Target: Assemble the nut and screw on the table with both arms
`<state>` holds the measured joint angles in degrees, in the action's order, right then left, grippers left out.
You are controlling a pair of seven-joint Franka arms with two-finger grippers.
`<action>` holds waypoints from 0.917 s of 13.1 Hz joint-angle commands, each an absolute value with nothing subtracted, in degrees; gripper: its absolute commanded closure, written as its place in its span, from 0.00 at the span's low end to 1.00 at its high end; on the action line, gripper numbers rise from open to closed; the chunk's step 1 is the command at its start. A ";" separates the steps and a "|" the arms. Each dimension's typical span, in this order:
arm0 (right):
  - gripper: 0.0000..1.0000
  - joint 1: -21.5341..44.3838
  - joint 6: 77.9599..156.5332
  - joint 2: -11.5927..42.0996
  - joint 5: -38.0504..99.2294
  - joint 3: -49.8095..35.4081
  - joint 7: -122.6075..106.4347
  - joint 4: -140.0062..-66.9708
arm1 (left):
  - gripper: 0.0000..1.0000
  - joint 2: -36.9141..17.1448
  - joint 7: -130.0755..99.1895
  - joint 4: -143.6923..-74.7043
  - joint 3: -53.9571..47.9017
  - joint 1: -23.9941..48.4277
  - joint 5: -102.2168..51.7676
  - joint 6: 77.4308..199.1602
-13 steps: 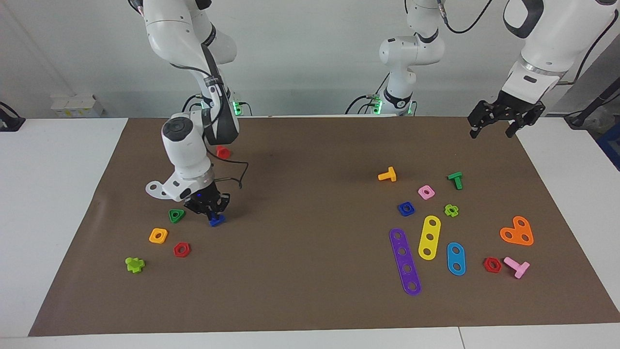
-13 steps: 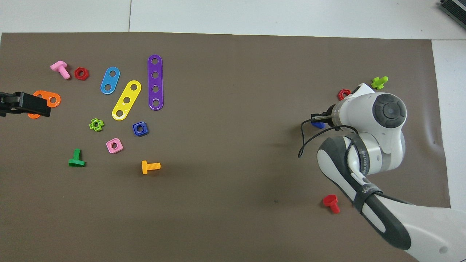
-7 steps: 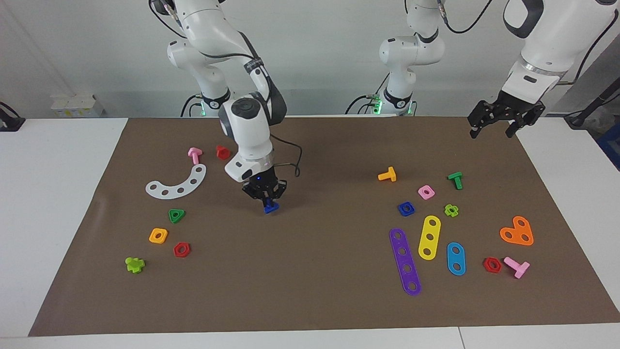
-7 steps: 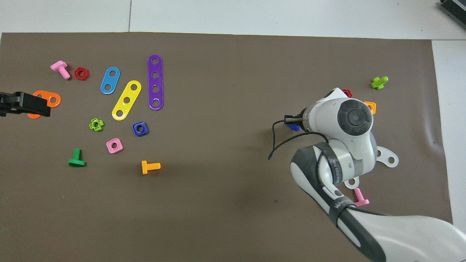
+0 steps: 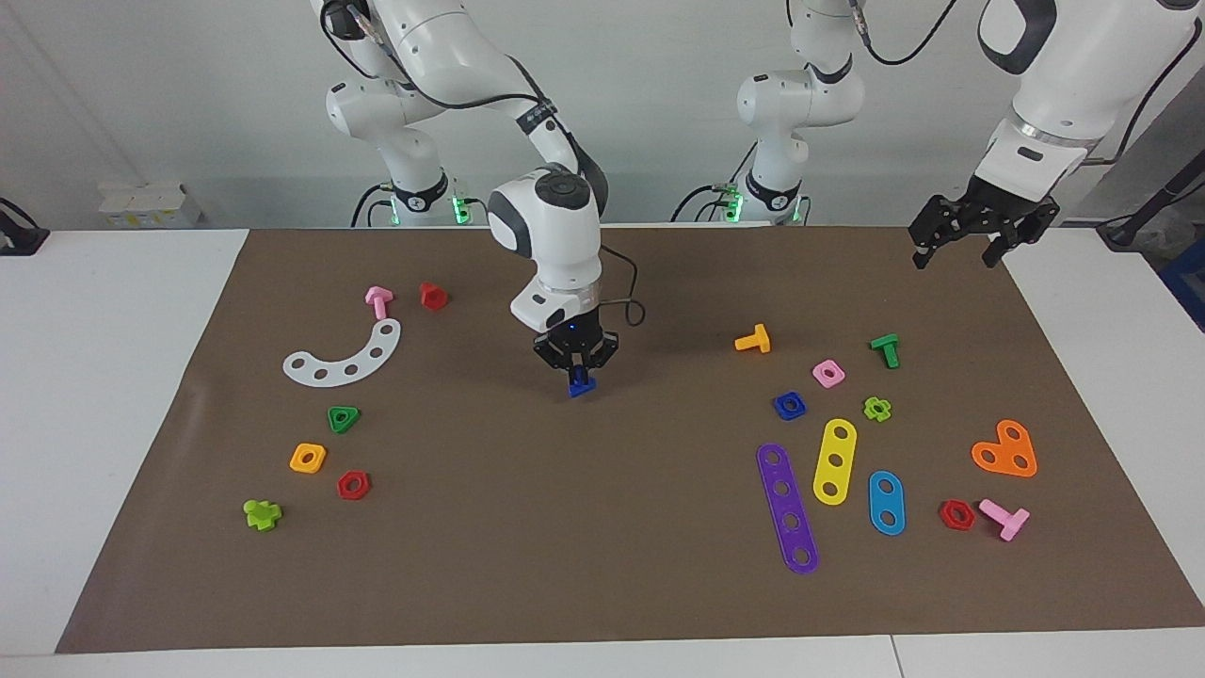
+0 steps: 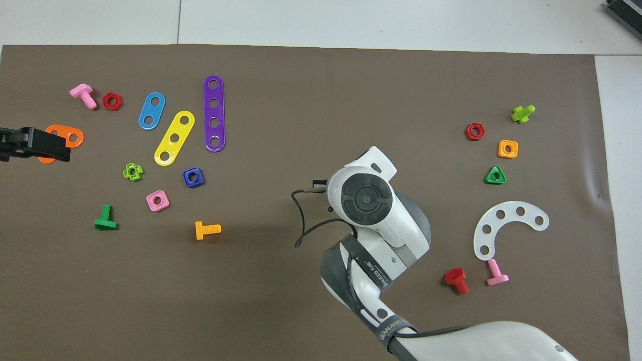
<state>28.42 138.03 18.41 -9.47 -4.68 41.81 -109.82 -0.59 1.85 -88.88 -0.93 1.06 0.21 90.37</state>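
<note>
My right gripper (image 5: 578, 371) hangs over the middle of the brown mat (image 5: 602, 565) on the table, shut on the dark-blue screw (image 5: 581, 384), which pokes out below its fingertips. In the overhead view the right arm's wrist (image 6: 366, 198) hides both gripper and screw. The dark-blue nut (image 5: 790, 406) (image 6: 193, 177) lies on the mat toward the left arm's end, beside a pink nut (image 5: 828, 373). My left gripper (image 5: 954, 256) (image 6: 55, 145) waits open and empty in the air over the mat's corner at the left arm's end.
Purple (image 5: 787, 507), yellow (image 5: 835, 460) and blue (image 5: 886, 502) strips, an orange heart plate (image 5: 1005, 450) and small bolts lie around the nut. Toward the right arm's end lie a white curved strip (image 5: 344, 358), a green triangular nut (image 5: 343, 418) and several small pieces.
The right gripper has carried the blue screw from beside the green triangular nut to over the middle of the mat, uncovering the white curved strip. The left arm has not moved.
</note>
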 commanded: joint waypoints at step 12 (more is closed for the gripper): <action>0.00 24.36 134.12 15.22 -15.21 -4.57 44.56 -109.60 | 0.11 -6.83 -2.79 -103.80 -1.32 3.34 -3.08 112.82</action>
